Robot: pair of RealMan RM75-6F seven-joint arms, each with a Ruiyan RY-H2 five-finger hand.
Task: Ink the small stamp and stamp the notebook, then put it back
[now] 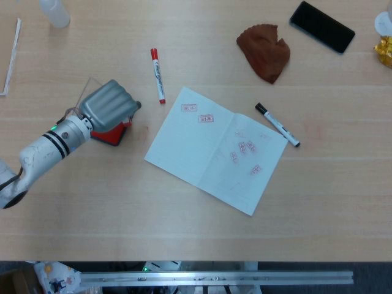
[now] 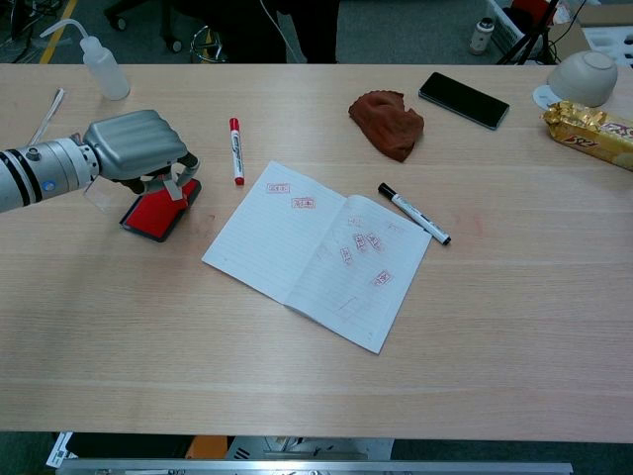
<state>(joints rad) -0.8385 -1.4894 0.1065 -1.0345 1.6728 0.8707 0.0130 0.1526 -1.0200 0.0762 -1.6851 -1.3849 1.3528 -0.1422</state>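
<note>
Left robot hand (image 2: 134, 145) pinches small stamp (image 2: 176, 187) onto red ink pad (image 2: 153, 214), left of frame; notebook (image 2: 316, 251) centre.

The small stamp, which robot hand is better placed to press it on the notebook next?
The left. The left robot hand already holds the small stamp over the red ink pad, just left of the notebook. No right hand shows in either view.

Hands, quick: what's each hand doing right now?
Left hand: holding the small stamp over the red ink pad.
Right hand: not in view.
</note>
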